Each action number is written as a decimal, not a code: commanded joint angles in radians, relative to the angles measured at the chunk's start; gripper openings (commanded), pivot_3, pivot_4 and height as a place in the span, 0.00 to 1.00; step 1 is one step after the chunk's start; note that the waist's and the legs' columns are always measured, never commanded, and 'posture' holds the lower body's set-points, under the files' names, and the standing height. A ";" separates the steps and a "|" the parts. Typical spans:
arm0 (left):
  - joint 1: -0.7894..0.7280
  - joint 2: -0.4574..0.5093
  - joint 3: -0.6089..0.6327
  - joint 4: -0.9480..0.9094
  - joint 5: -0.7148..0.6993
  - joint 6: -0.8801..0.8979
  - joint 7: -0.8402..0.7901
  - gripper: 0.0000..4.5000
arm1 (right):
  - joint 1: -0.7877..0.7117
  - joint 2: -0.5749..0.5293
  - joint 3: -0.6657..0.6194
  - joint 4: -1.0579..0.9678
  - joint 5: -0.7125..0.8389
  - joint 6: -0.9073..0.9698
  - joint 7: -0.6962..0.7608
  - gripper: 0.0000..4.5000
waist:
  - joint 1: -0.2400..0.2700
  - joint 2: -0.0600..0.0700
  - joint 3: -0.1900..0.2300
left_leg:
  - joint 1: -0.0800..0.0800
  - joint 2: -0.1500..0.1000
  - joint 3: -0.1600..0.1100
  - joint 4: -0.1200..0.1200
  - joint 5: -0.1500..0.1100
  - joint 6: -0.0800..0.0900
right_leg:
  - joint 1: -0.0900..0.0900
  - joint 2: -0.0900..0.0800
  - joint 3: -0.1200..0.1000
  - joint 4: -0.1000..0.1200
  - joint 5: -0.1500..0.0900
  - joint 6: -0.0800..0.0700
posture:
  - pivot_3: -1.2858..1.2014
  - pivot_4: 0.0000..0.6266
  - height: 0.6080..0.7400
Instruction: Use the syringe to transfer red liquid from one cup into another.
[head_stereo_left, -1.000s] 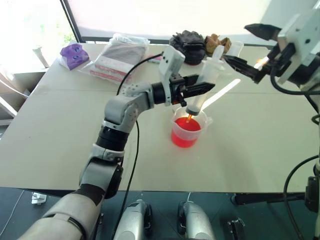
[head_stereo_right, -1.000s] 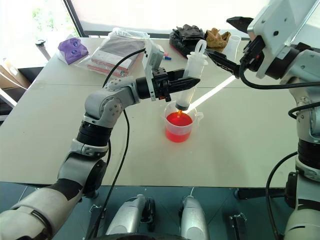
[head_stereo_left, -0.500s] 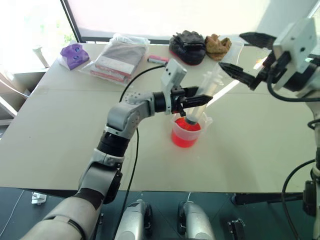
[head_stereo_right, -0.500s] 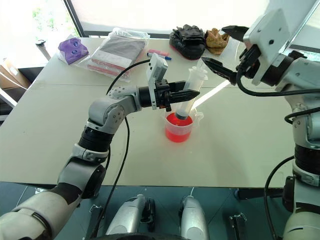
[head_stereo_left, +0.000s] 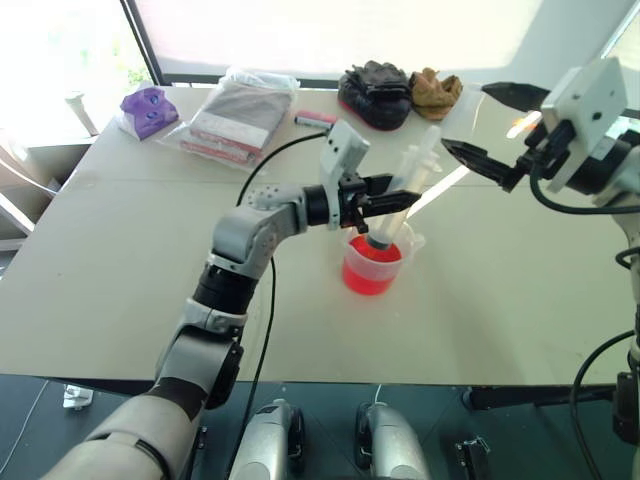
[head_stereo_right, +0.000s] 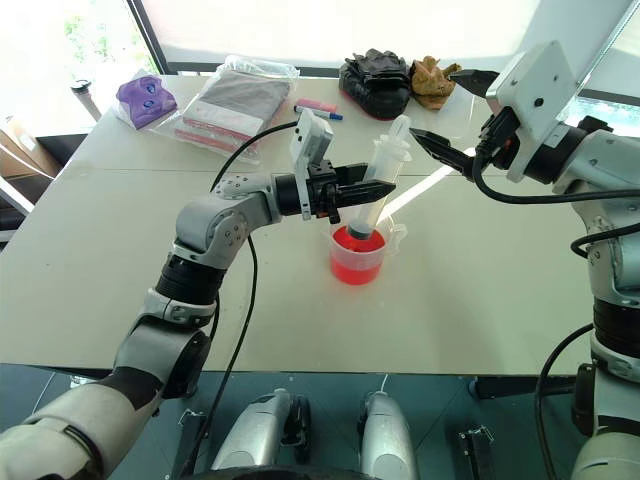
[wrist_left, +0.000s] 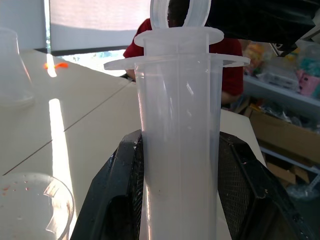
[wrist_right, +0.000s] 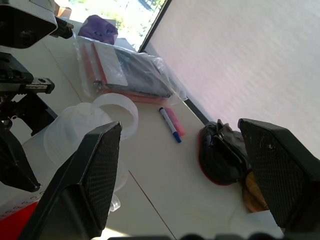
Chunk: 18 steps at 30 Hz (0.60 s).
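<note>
At the far left of the worktop (head_stereo_left: 90, 260) lies a purple pouch (head_stereo_left: 147, 108), then a clear bag of flat packs (head_stereo_left: 240, 112) and a blue-and-pink marker pen (head_stereo_left: 314, 119) along the back edge. None of these belongs to the job.

Near the middle, the left pincer (head_stereo_right: 352, 196) reaches in level from the left and is clamped on the barrel of the syringe (head_stereo_right: 378, 190). The syringe leans a little, plunger end up and to the right, with its lower end down inside the handled beaker (head_stereo_left: 377, 262). The beaker stands on the worktop and holds the red liquid (head_stereo_left: 370, 275), filling roughly its lower half. The left wrist view shows both black fingers (wrist_left: 117, 195) pressed against the barrel's sides, below the flange.

To the right, the right pincer (head_stereo_left: 488, 125) hangs in the air with its jaws spread wide and nothing between them, just beside the plunger top but not touching it. Behind it at the back edge sit dark gloves (head_stereo_left: 375, 92) and a brown crumpled thing (head_stereo_left: 436, 87); the smaller cup (wrist_left: 12, 70) shows at the edge of the left wrist view.

The step in hand looks like drawing liquid. To do it well, the left pincer should keep the tip submerged and the barrel steady, while the right closes squarely on the plunger head and pulls along the barrel's axis, slowly, so the beaker is not tipped
</note>
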 joint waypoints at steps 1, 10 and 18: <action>-0.009 -0.004 0.006 -0.044 -0.007 -0.020 -0.006 0.35 | -0.017 -0.001 -0.027 -0.026 0.006 -0.004 -0.011 0.87 | 0.000 0.000 0.000 | 0.000 0.000 0.000 0.000 0.000 0.000 | 0.000 0.000 0.000 0.000 0.000 0.000 | 0.52 0.24 1.00; 0.026 -0.001 -0.031 -0.069 0.016 -0.035 -0.020 0.35 | -0.038 0.059 0.058 0.002 -0.027 -0.046 -0.006 0.87 | -0.001 0.000 0.000 | 0.000 0.000 0.000 0.000 0.000 -0.001 | 0.000 0.000 0.000 0.000 0.000 0.000 | 0.52 0.24 1.00; 0.045 0.005 -0.045 -0.064 0.039 -0.062 -0.025 0.35 | -0.058 0.099 0.082 0.021 -0.054 -0.063 -0.004 0.87 | 0.000 0.000 0.000 | 0.000 0.000 0.000 0.000 0.000 -0.001 | 0.000 0.000 0.000 0.000 0.000 0.000 | 0.52 0.24 1.00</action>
